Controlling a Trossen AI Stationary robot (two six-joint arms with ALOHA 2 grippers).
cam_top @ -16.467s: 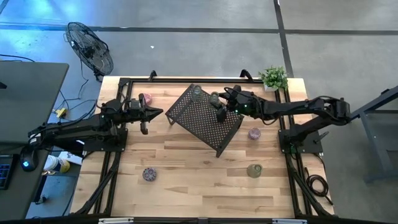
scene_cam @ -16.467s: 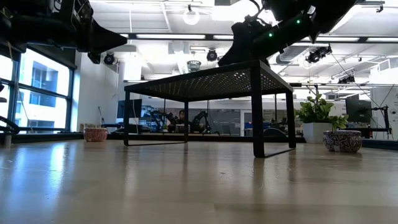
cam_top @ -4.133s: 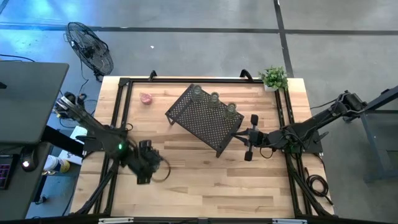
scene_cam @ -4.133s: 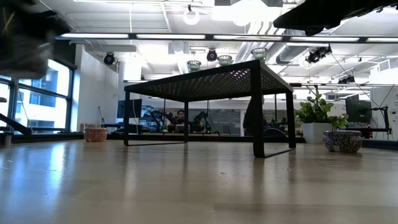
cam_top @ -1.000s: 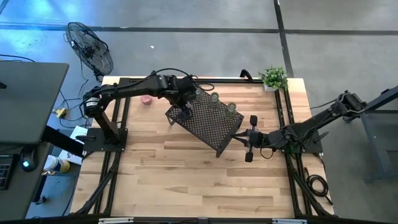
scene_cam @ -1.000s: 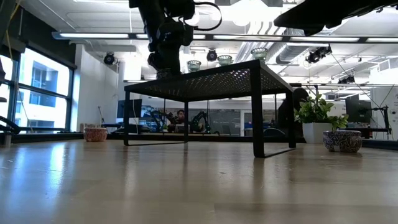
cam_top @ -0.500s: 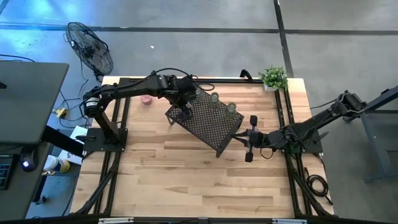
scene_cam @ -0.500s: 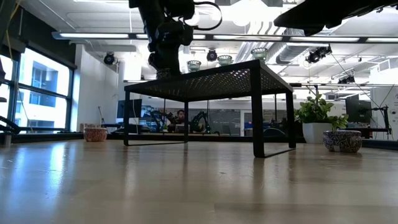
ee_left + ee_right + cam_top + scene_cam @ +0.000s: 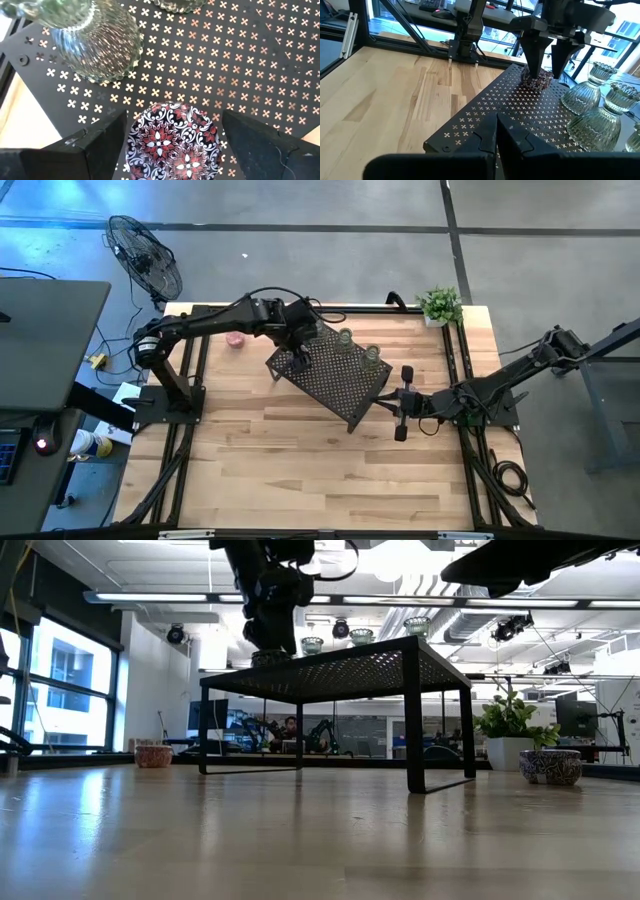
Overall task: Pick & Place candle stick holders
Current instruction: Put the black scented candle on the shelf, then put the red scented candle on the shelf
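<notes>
left gripper [image 9: 300, 360] moved from table front to rack [image 9: 335, 380], patterned holder [image 9: 173, 141] now on it

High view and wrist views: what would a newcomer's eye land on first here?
The left hand, open, hanging over the rack's far-left corner, its fingers on either side of a red-patterned holder that sits on the rack top. Next, the row of clear ribbed holders along the rack's far edge. The right hand waits shut near the rack's right end.
</notes>
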